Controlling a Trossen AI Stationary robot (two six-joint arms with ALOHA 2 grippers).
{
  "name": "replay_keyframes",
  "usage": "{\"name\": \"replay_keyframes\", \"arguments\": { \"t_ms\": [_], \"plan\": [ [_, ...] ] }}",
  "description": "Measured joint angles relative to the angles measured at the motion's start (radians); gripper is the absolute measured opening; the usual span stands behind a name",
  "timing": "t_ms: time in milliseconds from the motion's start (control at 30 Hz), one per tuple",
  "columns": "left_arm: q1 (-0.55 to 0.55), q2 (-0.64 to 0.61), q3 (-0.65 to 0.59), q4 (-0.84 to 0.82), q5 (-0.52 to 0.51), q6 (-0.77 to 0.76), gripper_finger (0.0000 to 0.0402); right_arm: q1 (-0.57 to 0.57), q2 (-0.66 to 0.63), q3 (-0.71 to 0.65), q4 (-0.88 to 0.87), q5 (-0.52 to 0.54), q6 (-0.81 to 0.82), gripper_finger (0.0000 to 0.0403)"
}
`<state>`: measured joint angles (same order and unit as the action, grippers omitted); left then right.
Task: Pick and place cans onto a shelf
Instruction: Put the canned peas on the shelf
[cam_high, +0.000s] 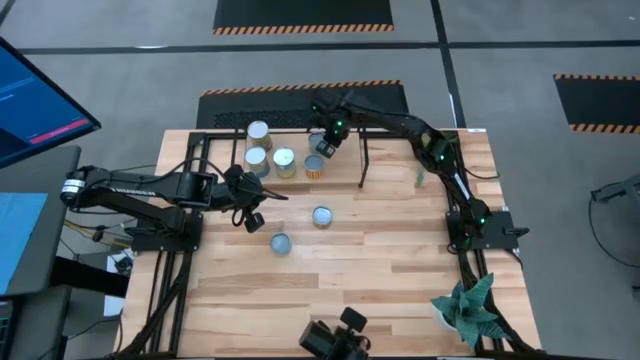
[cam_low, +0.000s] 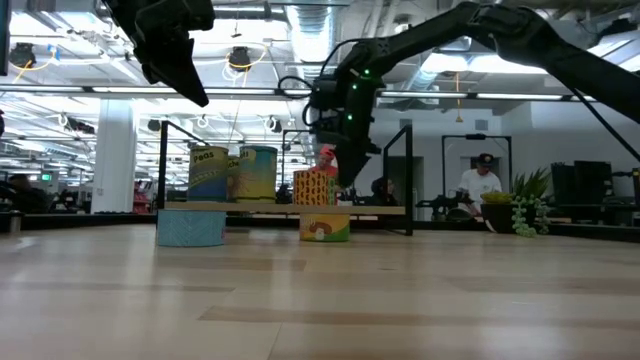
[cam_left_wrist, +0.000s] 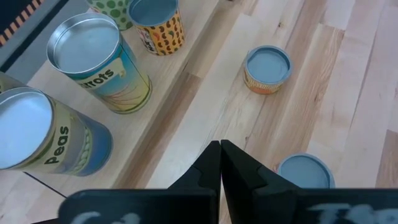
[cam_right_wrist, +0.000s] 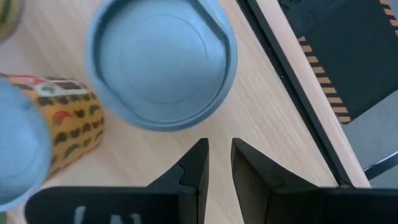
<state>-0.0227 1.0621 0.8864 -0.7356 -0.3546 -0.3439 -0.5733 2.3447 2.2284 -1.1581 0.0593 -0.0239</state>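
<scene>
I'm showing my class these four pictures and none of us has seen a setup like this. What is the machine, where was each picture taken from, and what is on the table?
Two robot arms work at a wooden table. One picture looks down from above, one looks level across the tabletop, and two come from cameras on the arms' wrists. The shelf at the far edge carries several cans; two more cans stand on the table. The left gripper is shut and empty. The right gripper hovers over the shelf, slightly open, holding nothing. A potted plant sits at a corner.

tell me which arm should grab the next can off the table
Left, probably. The left gripper hangs shut beside the two loose cans on the table, while the right gripper is over the shelf.
</scene>
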Motion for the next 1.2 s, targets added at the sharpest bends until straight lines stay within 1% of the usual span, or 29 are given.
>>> {"name": "replay_keyframes", "arguments": {
  "t_ms": [200,500,633,833,1067,1200],
  "plan": [
    [0.0,0.0,0.0,0.0,0.0,0.0,0.0,0.006,0.0,-0.014,0.052,0.0,-0.001,0.0092],
    [0.0,0.0,0.0,0.0,0.0,0.0,0.0,0.018,-0.002,-0.014,0.05,-0.01,-0.003,0.0092],
    [0.0,0.0,0.0,0.0,0.0,0.0,0.0,0.024,-0.028,-0.014,0.033,-0.028,-0.003,0.0092],
    [0.0,0.0,0.0,0.0,0.001,-0.004,0.0,0.049,-0.145,-0.014,0.013,-0.04,-0.003,0.0092],
    [0.0,0.0,0.0,0.001,0.008,-0.049,0.0,0.128,-0.378,-0.014,-0.094,-0.131,-0.003,0.0092],
    [0.0,0.0,0.0,0.018,0.008,-0.083,0.0,0.202,-0.499,-0.014,-0.167,-0.142,-0.003,0.0092]
  ]
}}
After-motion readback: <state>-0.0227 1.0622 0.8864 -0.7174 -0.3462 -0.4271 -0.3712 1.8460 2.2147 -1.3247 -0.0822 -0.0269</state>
